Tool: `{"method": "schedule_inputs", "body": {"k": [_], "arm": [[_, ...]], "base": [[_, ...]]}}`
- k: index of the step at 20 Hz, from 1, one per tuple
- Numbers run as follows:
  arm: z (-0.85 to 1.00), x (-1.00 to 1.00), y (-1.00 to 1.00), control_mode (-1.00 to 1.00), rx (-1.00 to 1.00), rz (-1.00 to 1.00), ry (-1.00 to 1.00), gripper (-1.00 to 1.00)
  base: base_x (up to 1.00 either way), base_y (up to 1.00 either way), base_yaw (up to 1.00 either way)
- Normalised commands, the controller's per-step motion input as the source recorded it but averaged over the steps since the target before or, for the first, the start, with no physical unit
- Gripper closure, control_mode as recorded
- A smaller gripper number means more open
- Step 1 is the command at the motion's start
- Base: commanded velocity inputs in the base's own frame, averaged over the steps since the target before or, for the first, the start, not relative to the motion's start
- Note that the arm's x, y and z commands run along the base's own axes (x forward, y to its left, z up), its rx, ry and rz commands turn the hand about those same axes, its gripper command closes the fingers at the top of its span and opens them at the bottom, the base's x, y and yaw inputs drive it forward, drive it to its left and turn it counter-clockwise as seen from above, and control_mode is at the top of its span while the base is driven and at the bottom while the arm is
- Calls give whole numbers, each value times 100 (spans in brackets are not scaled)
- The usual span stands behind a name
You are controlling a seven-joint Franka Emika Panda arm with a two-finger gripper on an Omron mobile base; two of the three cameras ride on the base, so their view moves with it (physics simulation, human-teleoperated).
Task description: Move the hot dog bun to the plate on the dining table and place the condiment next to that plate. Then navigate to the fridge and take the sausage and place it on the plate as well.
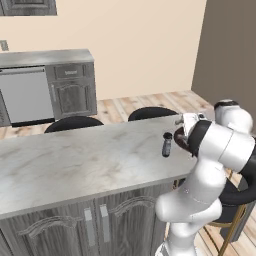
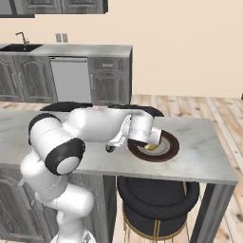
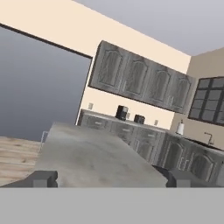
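Condiment (image 1: 167, 144) beside plate (image 2: 173, 148)

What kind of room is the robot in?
A kitchen with an eating spot, it seems: grey cabinets on the wall, a sink with a tap, and a marble dining table holding a plate.

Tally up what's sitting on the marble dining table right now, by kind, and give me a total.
Plates: 1, the plate with the dark brown rim
Buns: 1, the hot dog bun on that plate, partly hidden by the arm
Condiment bottles: 1, the condiment standing upright beside the plate
Total: 3 on the dining table
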Motion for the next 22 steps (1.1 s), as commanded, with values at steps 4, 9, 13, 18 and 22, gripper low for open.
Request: {"method": "schedule_inputs", "body": {"k": [4, 9, 13, 18, 22], "arm": [[80, -73, 42, -100, -7, -14, -3, -100], [58, -68, 78, -100, -13, -20, -5, -100], [43, -67, 73, -100, -14, -16, 0, -100], [37, -63, 79, -100, -17, -24, 2, -100], [21, -58, 71, -100, -16, -31, 11, -100]], "base": [[0, 0, 0], [0, 0, 0], [0, 0, 0], [0, 0, 0], [0, 0, 0]]}}
